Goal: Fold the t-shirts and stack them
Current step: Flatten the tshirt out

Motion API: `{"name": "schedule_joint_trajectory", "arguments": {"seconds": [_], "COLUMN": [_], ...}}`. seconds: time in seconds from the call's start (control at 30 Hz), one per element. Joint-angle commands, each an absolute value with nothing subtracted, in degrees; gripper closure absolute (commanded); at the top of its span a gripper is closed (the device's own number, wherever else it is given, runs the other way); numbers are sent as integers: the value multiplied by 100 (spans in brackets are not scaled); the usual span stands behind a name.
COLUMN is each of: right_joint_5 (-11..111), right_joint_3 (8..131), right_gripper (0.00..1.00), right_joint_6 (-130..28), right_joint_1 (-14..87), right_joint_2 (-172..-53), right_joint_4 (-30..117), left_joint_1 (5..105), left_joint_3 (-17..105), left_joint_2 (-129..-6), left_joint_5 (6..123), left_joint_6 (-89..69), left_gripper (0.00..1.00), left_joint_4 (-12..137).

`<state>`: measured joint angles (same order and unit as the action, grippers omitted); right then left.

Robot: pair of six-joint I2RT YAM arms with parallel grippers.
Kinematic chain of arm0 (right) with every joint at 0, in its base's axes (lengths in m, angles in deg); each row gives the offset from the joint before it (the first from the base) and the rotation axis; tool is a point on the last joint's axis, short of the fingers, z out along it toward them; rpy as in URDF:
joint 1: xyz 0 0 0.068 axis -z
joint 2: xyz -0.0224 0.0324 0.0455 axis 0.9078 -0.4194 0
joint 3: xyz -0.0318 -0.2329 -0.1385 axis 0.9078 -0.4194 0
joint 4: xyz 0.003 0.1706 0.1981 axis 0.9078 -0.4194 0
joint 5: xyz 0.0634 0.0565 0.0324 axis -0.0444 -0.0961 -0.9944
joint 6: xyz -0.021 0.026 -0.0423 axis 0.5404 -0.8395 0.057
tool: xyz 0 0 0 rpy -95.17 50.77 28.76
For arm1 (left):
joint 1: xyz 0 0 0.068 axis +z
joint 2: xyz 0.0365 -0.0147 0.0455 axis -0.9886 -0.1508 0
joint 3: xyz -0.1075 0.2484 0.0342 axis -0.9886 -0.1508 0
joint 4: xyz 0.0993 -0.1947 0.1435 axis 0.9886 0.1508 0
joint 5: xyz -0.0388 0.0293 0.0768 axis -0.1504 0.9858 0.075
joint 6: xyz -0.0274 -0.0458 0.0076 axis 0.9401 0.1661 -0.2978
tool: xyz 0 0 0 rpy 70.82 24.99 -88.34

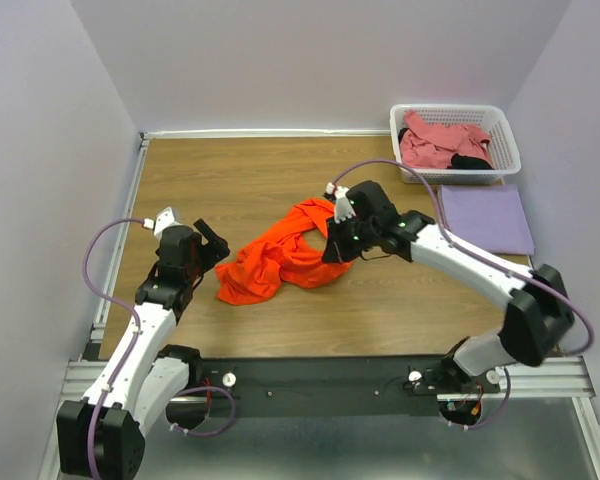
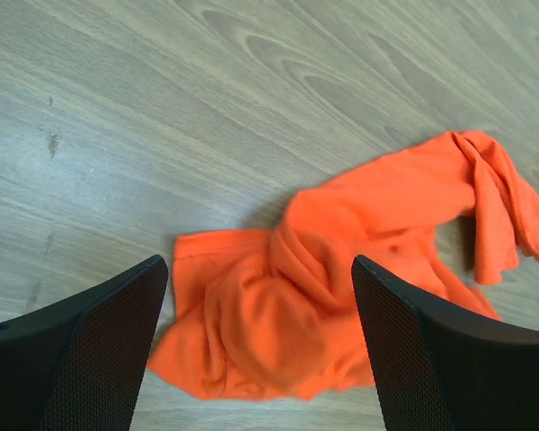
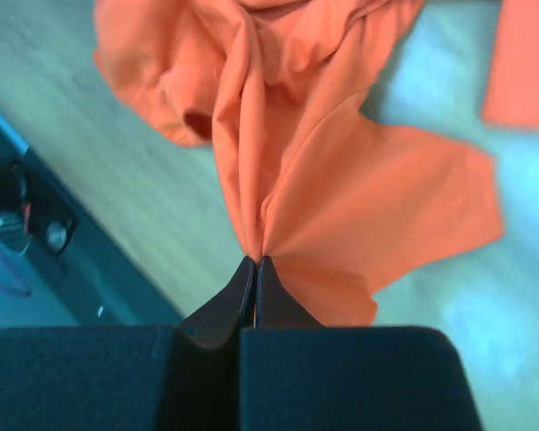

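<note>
Right arm reaches leftward across the wooden table (image 1: 210, 170), elbow bent, wrist pitched down onto the orange t-shirt (image 1: 280, 255). Right gripper (image 3: 254, 260) is pressed together, pinching a gathered fold of that shirt, which lies crumpled mid-table. Left arm is folded up near the table's left side. Left gripper (image 2: 259, 268) is spread wide, poised at the shirt's left end. Lavender t-shirt (image 1: 485, 218) lies folded flat at far right, just beside the white basket (image 1: 510, 150) containing the pink t-shirt (image 1: 440, 140).

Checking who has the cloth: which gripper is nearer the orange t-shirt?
Right. The right gripper is shut on a fold of the orange t-shirt; the left gripper hovers open above its other end.
</note>
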<state>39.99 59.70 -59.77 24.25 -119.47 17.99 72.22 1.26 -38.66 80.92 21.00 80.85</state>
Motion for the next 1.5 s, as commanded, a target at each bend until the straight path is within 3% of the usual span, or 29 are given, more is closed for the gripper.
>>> {"name": "schedule_joint_trajectory", "arguments": {"seconds": [0.0,0.13,0.2,0.33,0.37,0.47,0.53,0.83,1.0,1.47], "right_joint_5": [4116,4326,4397,4441,4467,4730,4932,6357,6542,6717], "right_joint_3": [5237,4524,4322,4558,4628,5067,5383,6105,6534,7406], "right_gripper": [99,98,91,88,85,56,47,41,30,30], "right_joint_6": [-6296,-6629,-6657,-6429,-6393,-6235,-6130,-5638,-5110,-4855], "right_joint_1": [2372,2381,2381,2372,2372,2381,2372,2758,3031,3110], "right_joint_2": [-11357,-10961,-11021,-11250,-11215,-11136,-11267,-12172,-12840,-14299], "right_joint_4": [849,454,182,-207,-215,-207,-198,231,803,1393], "left_joint_1": [7245,7236,7236,7210,7192,7078,6903,6182,6085,5505], "left_joint_3": [224,75,14,31,39,57,66,-22,-48,13], "left_joint_2": [-4203,-4450,-4564,-4766,-4801,-4916,-4986,-5329,-5364,-5944], "left_joint_5": [7834,7518,7377,7289,7097,6894,6814,6867,6911,7210], "left_joint_6": [1910,1919,1919,1831,1814,1770,1761,1936,1910,1866], "left_gripper": [9,9,9,9,9,9,9,9,9,9], "left_joint_4": [8000,7781,7658,7614,7605,7605,7605,7640,7657,7719]}}
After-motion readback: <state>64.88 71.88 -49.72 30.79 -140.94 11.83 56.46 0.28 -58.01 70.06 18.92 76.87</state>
